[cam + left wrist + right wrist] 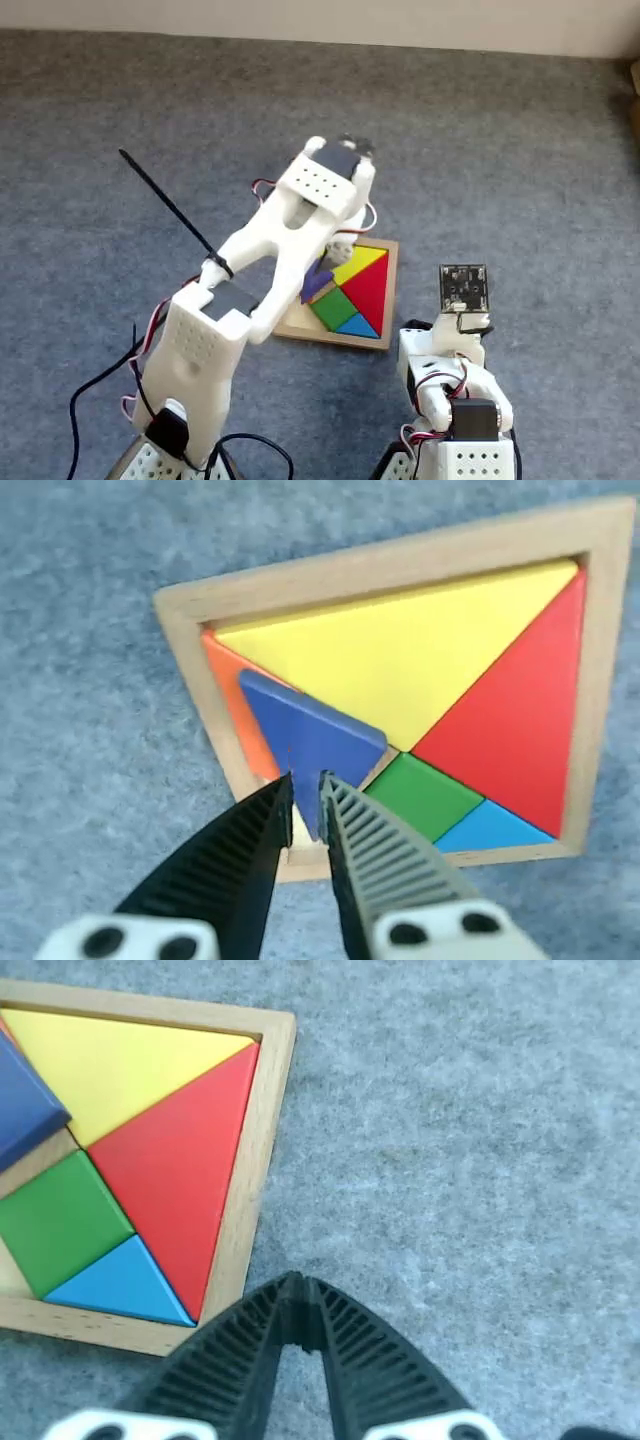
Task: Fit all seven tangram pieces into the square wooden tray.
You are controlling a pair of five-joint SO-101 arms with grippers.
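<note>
- Pinching a corner of the dark blue piece (310,735), the left hand (305,780) was almost shut, with the piece's edge caught between its black and grey fingers (240,850).
- Dark blue piece sat tilted, not flat, inside the square wooden tray (380,565), with one side overlapping the orange piece (232,705).
- Yellow triangle (400,650), red triangle (520,730), green square (425,795) and light blue triangle (495,825) lay flat in the tray, edges touching.
- A patch of bare tray floor showed between the dark blue piece and the green square.
- Right hand (300,1285) was fully closed on nothing, tips touching, over the worktop (520,150) just beside the tray's outer rim on the red triangle's side.
- Small black board (465,288) stood on the right arm; its markings were too small to read.
- Worktop was covered in grey carpet-like fabric, and the tray rested straight on it.
- Pale strip (300,20) ran along the worktop's far edge in the high view.
- Thin black strap (165,200) stuck out from the left arm (300,215).
</note>
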